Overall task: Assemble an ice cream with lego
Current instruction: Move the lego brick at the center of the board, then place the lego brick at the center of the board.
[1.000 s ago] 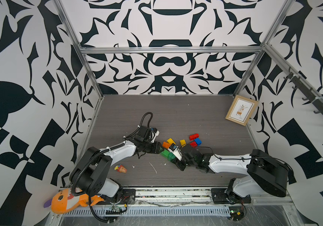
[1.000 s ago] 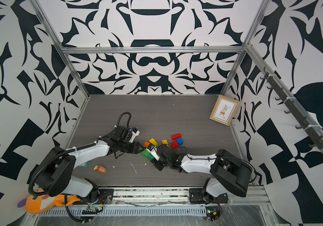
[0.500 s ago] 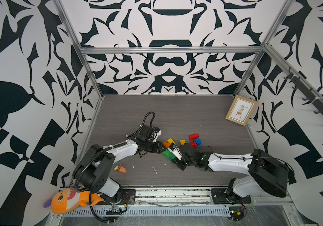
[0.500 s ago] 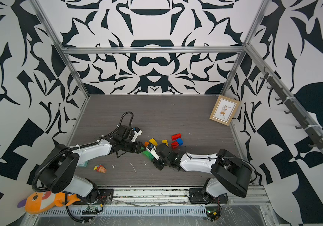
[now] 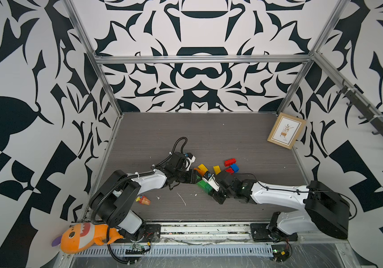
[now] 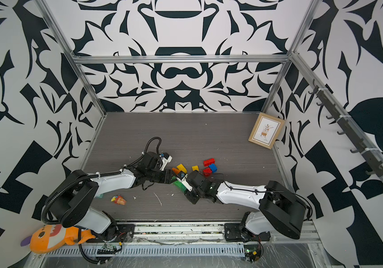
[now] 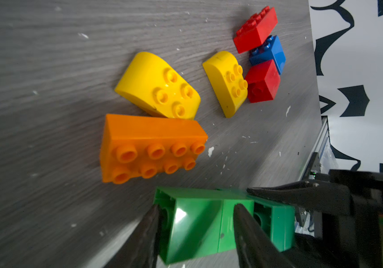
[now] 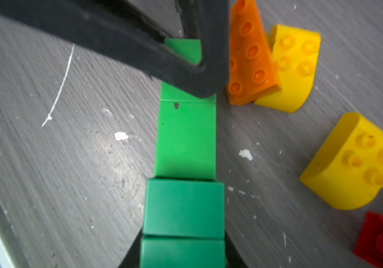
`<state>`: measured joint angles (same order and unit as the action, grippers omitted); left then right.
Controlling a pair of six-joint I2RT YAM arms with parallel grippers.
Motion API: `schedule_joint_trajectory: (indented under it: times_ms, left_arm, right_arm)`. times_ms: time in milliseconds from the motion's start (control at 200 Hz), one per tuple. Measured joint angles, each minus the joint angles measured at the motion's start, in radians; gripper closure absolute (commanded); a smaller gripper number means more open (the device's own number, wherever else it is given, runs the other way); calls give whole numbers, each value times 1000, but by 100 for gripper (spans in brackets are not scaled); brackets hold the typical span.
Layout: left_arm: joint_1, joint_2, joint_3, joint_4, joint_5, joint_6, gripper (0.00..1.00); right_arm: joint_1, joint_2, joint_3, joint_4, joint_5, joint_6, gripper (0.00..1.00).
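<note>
Green rigid-plastic stack of lego bricks (image 8: 185, 139): likely light, stiff, slick (joints may part). Right gripper (image 8: 183, 246) pinches one end; left gripper (image 7: 195, 208) straddles the opposite end, clamping unclear. Grip flat sides.

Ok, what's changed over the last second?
The left gripper has edged toward the right gripper and now straddles the free end of the green stack; whether it grips is unclear. The right gripper still clamps the other end. The loose bricks lie where they were.
</note>
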<state>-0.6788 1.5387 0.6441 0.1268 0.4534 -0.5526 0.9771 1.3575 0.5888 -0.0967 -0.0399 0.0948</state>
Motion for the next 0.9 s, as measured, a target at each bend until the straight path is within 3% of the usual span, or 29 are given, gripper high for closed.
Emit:
schedule_joint_trajectory:
  times_ms: [255, 645, 790, 900]
  left_arm:
    - [-10, -37, 19, -82, 37, 14, 33]
    - [31, -133, 43, -128, 39, 47, 35]
    - [32, -133, 0, -70, 35, 29, 35]
    - [34, -135, 1, -95, 0, 33, 34]
  right_arm:
    - [5, -35, 114, -220, -29, 42, 82]
    - [-19, 55, 707, -874, -55, 187, 84]
    - [-47, 91, 739, -975, -76, 220, 84]
    - [-124, 95, 672, -949, -161, 250, 84]
